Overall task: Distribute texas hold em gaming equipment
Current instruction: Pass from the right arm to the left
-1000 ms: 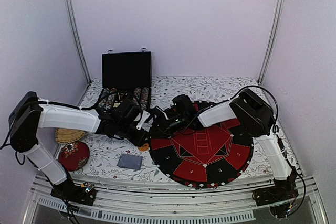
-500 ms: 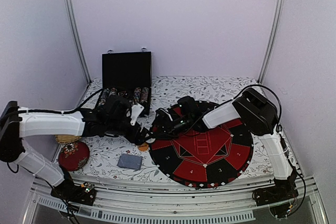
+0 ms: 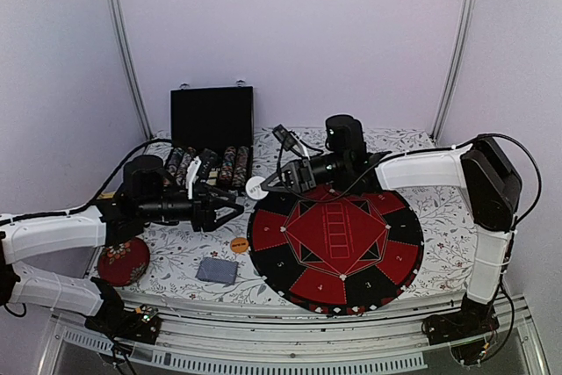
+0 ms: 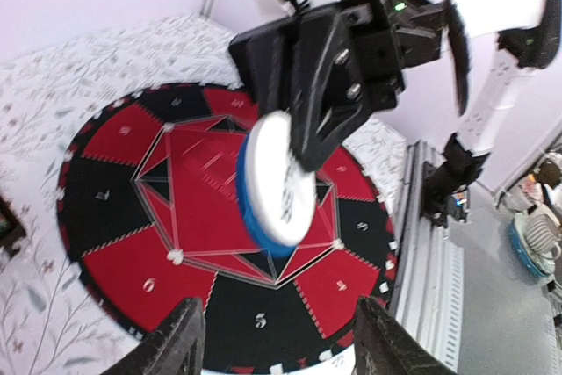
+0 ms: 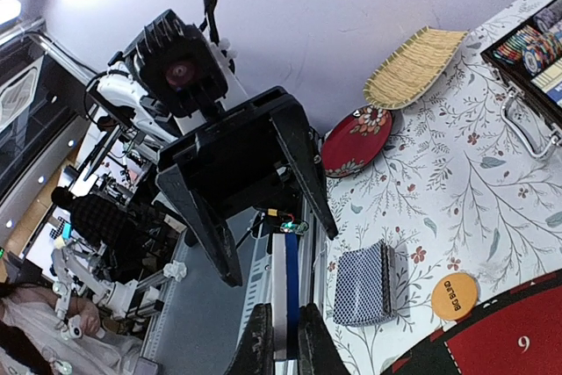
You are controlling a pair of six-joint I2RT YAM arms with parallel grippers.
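The flowered table (image 3: 176, 252) spreads under both my arms. On its right side lies the big round red-and-black mat (image 3: 351, 278). The black chip case (image 3: 211, 116) stands open at the far left, with rows of striped poker chips (image 3: 230, 162) lined up in its tray. A red plate (image 3: 123, 259) sits at the near left, and a woven tray (image 5: 413, 68) lies just beyond it.

My right gripper (image 3: 268, 183) reaches across to the mat's far-left rim. It is clamped tight on a white button (image 4: 281, 173) with a blue button (image 4: 248, 217) pressed flat behind it. Both are raised off the table, and the white face is turned towards my other arm.

My left gripper (image 4: 279, 344) hangs facing them from the left, near but apart. Its jaws are spread wide and there is nothing between them.

The grey-backed deck of cards (image 3: 217, 270) rests on the cloth near the front edge, left of the mat. The orange button (image 3: 239, 244) lies flat just beside the mat's left rim, between the deck and my left gripper.
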